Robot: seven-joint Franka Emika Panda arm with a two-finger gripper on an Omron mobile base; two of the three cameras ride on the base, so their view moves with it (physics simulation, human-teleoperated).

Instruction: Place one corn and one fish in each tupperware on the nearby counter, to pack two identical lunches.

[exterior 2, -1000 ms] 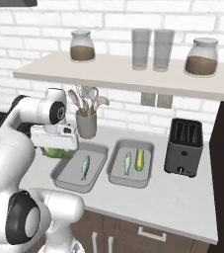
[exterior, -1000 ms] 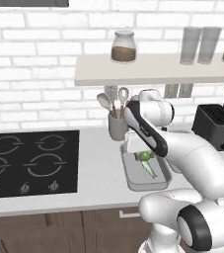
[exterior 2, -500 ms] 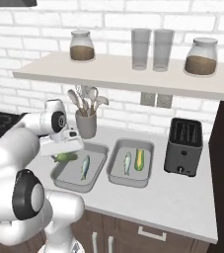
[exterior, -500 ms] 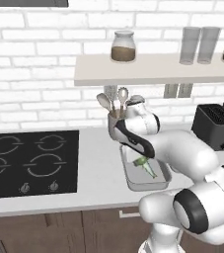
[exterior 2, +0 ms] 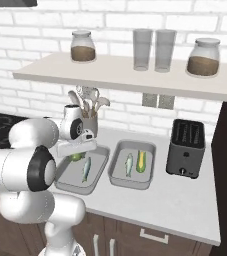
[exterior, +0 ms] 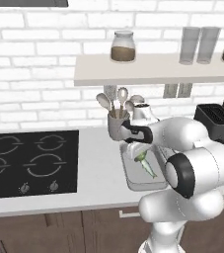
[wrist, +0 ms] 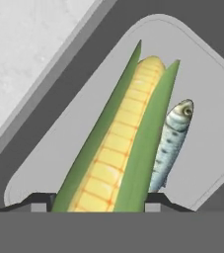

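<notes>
Your gripper [wrist: 97, 197] is clamped on a corn [wrist: 114, 148] over the left tray [exterior 2: 100, 156], fish [exterior 2: 86, 169] just beside it.

Two grey trays [exterior 2: 131, 181] [exterior 2: 75, 187] are sitting on the surface [exterior 2: 185, 207], carrying two fish [exterior 2: 129, 164] [exterior 2: 86, 169] and one corn cob [exterior 2: 141, 161] [wrist: 114, 153] between them. One toaster [exterior 2: 186, 148] and one utensil cup [exterior 2: 89, 123] are standing there, while two jars [exterior 2: 83, 46] [exterior 2: 203, 57] and two glasses [exterior 2: 142, 49] [exterior 2: 165, 50] are lining the shelf [exterior 2: 110, 72].

- Premises: a home kitchen, rendered.
- White brick wall [exterior: 29, 59] behind a pale worktop [exterior: 93, 168] on dark wooden cabinets [exterior 2: 150, 240].
- Black hob [exterior: 24, 160], toaster [exterior 2: 186, 148], utensil cup [exterior: 117, 126].
- Wall shelf [exterior 2: 125, 72] carries jars [exterior 2: 83, 46] and glasses [exterior 2: 143, 49].
</notes>
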